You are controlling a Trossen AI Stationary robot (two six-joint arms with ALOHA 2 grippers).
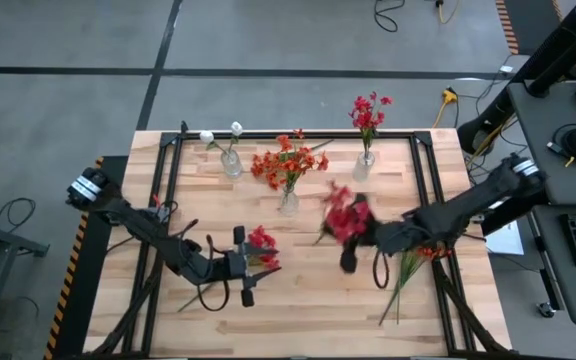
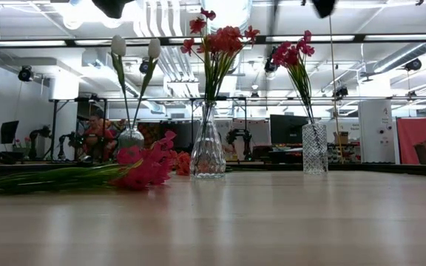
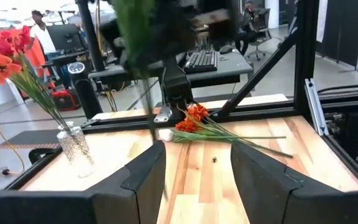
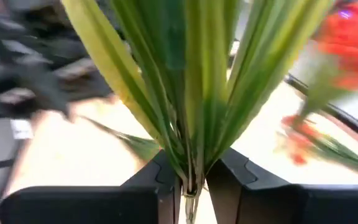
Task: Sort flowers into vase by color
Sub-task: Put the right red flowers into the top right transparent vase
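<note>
From above, the right end effector is hanging over the desk at mid-right, closed on a red spray whose blooms are pointing toward the vases. Three vases are standing along the far edge: a white vase, an orange vase and a red vase. The red vase is lying straight beyond the held spray, near it and on the right arm's side, so that arm is the nearer one. The stem's long axis is running roughly from the end effector toward the far edge. The left end effector is sitting at front-left with its fingers spread and nothing between them, just beside another red spray lying on the desk. An orange spray is lying at front-right.

At desk height, the three vases are standing upright with blooms in each, and a pink-red spray is lying flat at the left.

The left wrist is looking between its parted, unloaded fingers at the orange spray on the far side.

The right wrist is showing its fingers pinched on a green stem standing up between them.
</note>
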